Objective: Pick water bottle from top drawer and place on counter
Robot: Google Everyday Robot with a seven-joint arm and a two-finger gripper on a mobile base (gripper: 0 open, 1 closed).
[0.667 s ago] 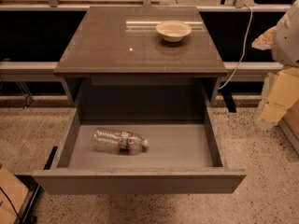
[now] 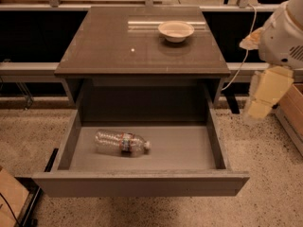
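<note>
The water bottle (image 2: pixel 121 143), clear and ribbed with a dark label band and white cap, lies on its side on the floor of the open top drawer (image 2: pixel 142 183), left of centre, cap pointing right. The counter (image 2: pixel 118 46) is the glossy grey-brown top of the cabinet above the drawer. My gripper (image 2: pixel 263 97) hangs off the white arm at the right edge of the view. It is beside the cabinet's right side, above the floor, well apart from the bottle and outside the drawer.
A shallow cream bowl (image 2: pixel 176 30) sits on the counter at the back right. A white cable (image 2: pixel 241 67) hangs to the right of the cabinet. A brown box edge (image 2: pixel 291 110) is at far right, and another (image 2: pixel 9 197) at lower left. The floor is speckled.
My arm and gripper have shifted a little to the left, closer to the cabinet's right side. The bottle, drawer and bowl have not moved.
</note>
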